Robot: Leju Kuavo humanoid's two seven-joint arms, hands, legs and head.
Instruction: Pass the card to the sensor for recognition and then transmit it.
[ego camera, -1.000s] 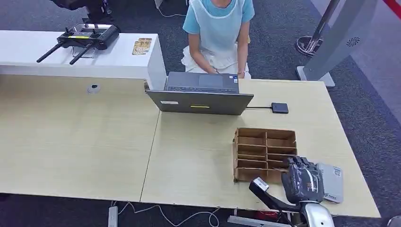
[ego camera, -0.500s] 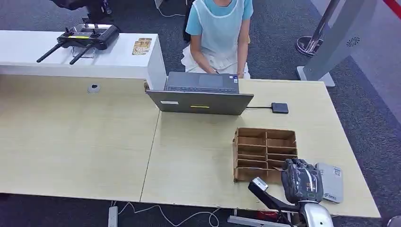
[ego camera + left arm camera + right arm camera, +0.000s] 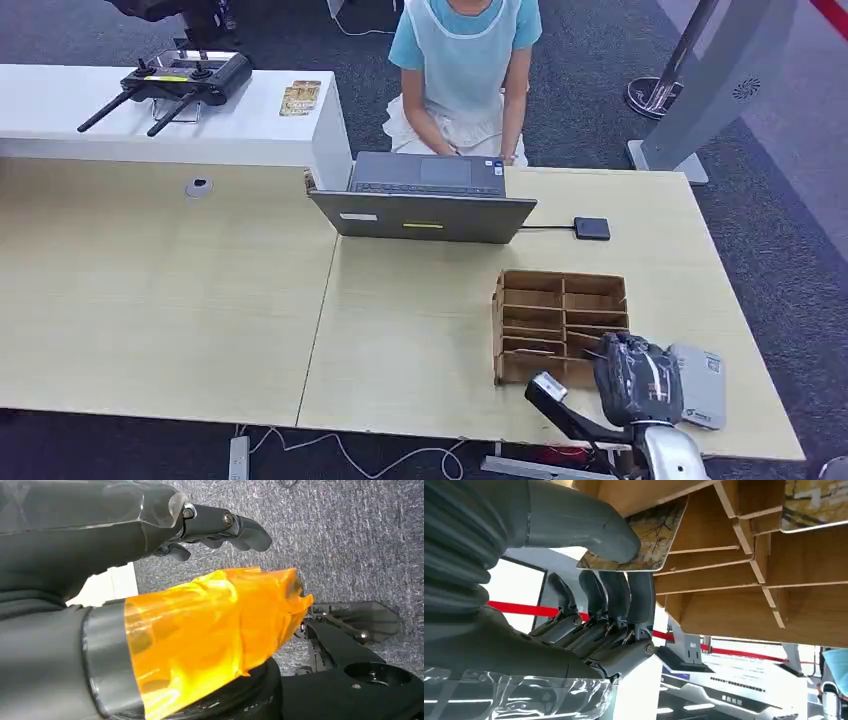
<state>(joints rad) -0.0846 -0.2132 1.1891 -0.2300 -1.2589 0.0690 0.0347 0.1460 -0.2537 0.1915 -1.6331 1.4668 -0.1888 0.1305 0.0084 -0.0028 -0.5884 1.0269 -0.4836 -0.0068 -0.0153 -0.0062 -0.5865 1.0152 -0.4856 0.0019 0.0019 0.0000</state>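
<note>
- Head view: the right hand [image 3: 638,380] is at the near right corner of the cardboard divider box [image 3: 562,322], on the pale wooden table [image 3: 400,330]. A grey device [image 3: 700,385] lies just beside the hand. Farther off, an open laptop [image 3: 428,200] faces a seated person [image 3: 460,70], and a small black sensor [image 3: 592,228] is cabled to it.
- Left wrist view: the left hand [image 3: 150,535] hangs above grey carpet [image 3: 350,540], fingers [image 3: 240,527] loosely apart, holding nothing; its thumb is wrapped in orange film.
- Right wrist view: the thumb [image 3: 584,525] and fingers [image 3: 624,595] pinch a patterned card [image 3: 649,535] by its edge, the card standing in a slot of the box.
</note>
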